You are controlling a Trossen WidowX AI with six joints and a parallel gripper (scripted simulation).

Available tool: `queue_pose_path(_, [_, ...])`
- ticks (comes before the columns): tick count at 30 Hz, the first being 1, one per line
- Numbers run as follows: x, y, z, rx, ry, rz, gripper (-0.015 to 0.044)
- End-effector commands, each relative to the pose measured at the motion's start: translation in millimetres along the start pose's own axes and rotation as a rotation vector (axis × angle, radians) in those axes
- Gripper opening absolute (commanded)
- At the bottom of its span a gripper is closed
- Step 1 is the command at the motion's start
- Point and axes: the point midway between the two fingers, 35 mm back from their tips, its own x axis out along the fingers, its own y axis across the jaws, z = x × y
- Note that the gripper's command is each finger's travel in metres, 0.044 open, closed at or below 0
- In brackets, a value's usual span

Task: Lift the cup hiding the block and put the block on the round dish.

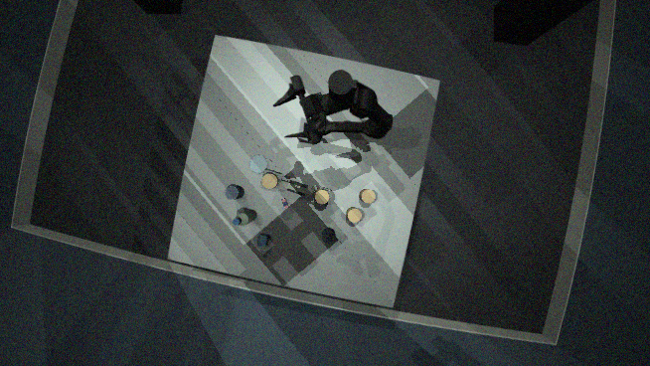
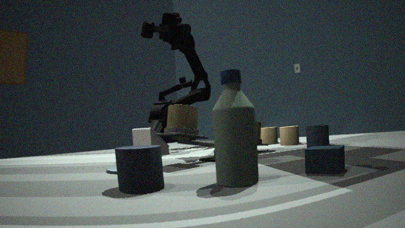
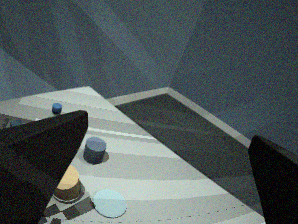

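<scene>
One tan cup (image 1: 269, 181) (image 2: 182, 118) (image 3: 71, 187) stands on the balance's end near the dish, which looks raised in the exterior view. The other tan cup (image 1: 322, 197) stands on the far end; the bottle mostly hides it in the exterior view. The balance (image 1: 297, 185) is dim between them. A pale block shows. The pale blue round dish (image 1: 258, 163) (image 2: 111, 170) (image 3: 110, 203) lies flat beside the first cup, with nothing on it. My gripper (image 1: 279, 120) (image 3: 172, 132) is wide open and empty, high above the table and away from both cups.
Two more tan cylinders (image 1: 368, 196) (image 1: 354, 215) stand beyond the far cup. A dark blue cylinder (image 1: 235, 191) (image 2: 140, 170) (image 3: 95, 150), a blue-capped bottle (image 2: 236, 145), a blue box (image 1: 263, 241) (image 2: 324, 160) and another dark cylinder (image 1: 329, 236) (image 2: 317, 135) also stand on the table.
</scene>
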Motion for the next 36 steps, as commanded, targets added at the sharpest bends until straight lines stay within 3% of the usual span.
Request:
queue_pose_path(1, [20, 16, -21, -0.046, 0.094, 0.115, 0.044])
queue_pose_path(15, [55, 71, -83, -0.157, 0.329, 0.493, 0.044])
queue_pose_path(30, [56, 131, -145, -0.187, 0.519, 0.916, 0.044])
queue_pose_path(36, [54, 135, -150, -0.184, 0.532, 0.952, 0.044])
